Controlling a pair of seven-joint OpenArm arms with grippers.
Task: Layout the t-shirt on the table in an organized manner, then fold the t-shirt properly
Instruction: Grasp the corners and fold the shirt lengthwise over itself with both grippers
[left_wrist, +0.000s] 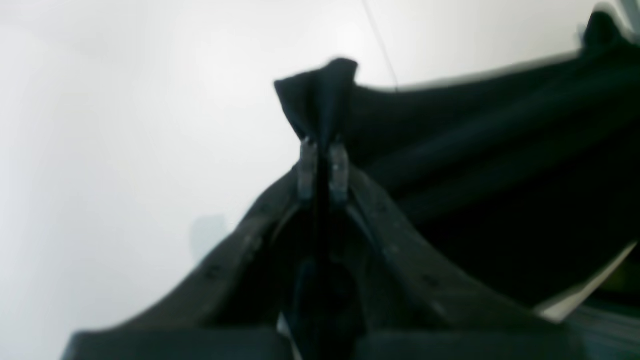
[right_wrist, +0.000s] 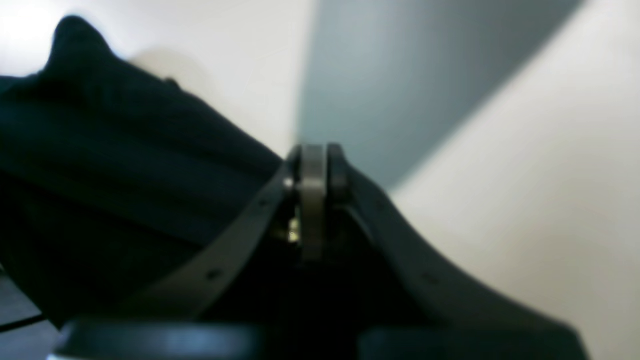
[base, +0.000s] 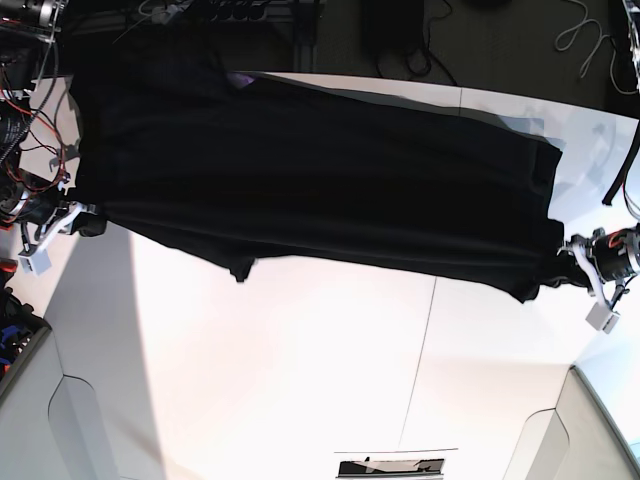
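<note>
The black t-shirt (base: 320, 180) stretches across the far half of the white table (base: 300, 380), drawn out between my two grippers. My left gripper (base: 562, 266), at the right of the base view, is shut on a corner of it. In the left wrist view a tuft of the t-shirt (left_wrist: 320, 95) sticks out past the left gripper (left_wrist: 322, 145). My right gripper (base: 88, 218) is shut at the shirt's other near corner. In the right wrist view the t-shirt (right_wrist: 125, 165) runs up to the right gripper (right_wrist: 314, 152), and the pinch itself is hidden. No graphic shows.
A thin dark seam (base: 425, 330) crosses the tabletop. Cables and electronics (base: 20, 110) crowd the left edge, and more cables (base: 590, 30) lie on the dark floor beyond the table. A small dark object (base: 390, 466) sits at the near edge.
</note>
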